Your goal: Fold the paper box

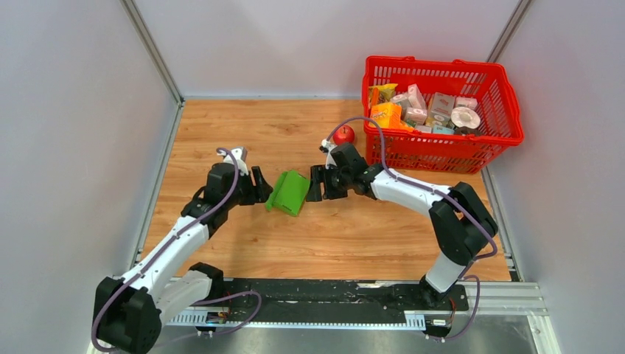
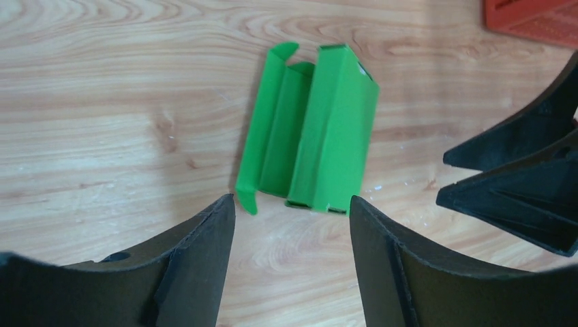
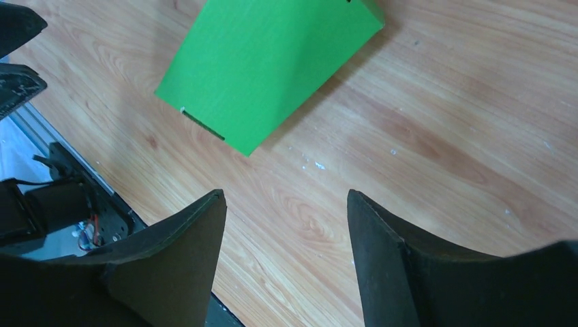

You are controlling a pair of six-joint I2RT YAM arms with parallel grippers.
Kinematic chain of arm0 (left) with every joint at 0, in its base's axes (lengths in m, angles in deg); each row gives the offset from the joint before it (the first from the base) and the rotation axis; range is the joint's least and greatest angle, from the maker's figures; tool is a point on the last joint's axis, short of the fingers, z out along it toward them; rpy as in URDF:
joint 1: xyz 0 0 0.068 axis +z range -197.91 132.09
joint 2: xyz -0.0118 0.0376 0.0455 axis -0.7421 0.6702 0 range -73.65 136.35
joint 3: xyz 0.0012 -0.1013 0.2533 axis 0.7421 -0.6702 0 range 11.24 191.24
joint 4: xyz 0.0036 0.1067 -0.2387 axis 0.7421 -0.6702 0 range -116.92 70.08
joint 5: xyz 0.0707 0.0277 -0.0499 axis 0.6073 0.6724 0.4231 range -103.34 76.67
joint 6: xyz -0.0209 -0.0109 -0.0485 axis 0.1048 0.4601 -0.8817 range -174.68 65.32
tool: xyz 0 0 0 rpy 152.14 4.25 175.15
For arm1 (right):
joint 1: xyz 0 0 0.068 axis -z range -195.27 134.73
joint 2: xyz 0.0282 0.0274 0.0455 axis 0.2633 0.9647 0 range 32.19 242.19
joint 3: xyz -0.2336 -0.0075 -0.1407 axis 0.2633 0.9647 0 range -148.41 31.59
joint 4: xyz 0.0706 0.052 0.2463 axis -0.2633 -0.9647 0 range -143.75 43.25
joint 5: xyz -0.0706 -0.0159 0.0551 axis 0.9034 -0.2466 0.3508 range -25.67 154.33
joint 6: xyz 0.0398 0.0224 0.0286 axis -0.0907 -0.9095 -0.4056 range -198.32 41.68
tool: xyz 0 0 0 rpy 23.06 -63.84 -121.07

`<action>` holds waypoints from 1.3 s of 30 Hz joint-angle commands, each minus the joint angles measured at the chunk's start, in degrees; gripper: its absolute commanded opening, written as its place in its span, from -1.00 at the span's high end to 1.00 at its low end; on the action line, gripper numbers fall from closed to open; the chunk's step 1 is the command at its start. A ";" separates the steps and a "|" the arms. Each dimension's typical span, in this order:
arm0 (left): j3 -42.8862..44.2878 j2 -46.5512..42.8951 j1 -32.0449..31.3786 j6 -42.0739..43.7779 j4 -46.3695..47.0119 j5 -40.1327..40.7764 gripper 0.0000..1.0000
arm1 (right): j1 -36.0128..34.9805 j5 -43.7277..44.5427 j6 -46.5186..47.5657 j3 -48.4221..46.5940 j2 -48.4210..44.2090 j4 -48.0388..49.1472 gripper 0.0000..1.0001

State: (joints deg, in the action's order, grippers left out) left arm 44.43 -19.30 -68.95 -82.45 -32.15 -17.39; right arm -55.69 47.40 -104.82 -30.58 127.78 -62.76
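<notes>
The green paper box [image 1: 290, 192] lies on the wooden table between my two grippers, partly folded into a flat sleeve with a side panel and small tabs sticking out. It shows in the left wrist view [image 2: 320, 133] and in the right wrist view [image 3: 269, 65]. My left gripper [image 1: 261, 186] is open and empty, just left of the box, its tips a short way from the box's near edge [image 2: 292, 204]. My right gripper [image 1: 317, 184] is open and empty, just right of the box [image 3: 285, 197].
A red apple [image 1: 343, 135] sits behind the right gripper. A red basket [image 1: 508, 122] with several printed packages stands at the back right. Metal rails run along the table's sides and a black base plate along the near edge.
</notes>
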 commanded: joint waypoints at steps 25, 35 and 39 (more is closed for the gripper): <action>7.50 30.10 13.04 -5.02 13.72 -21.43 -0.44 | -2.55 -5.66 -10.06 -18.42 26.48 14.43 0.40; 11.54 37.41 12.07 0.17 7.49 -21.44 -0.32 | -1.06 -7.94 -10.06 -15.17 23.68 15.48 0.32; 11.64 38.55 11.46 0.61 6.34 -21.61 -0.09 | -0.62 -8.73 -10.32 -15.17 22.28 14.61 0.28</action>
State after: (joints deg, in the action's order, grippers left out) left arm 54.90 18.29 -56.89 -84.11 -24.39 -37.76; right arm -57.18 38.44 -116.05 -46.76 152.59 -46.70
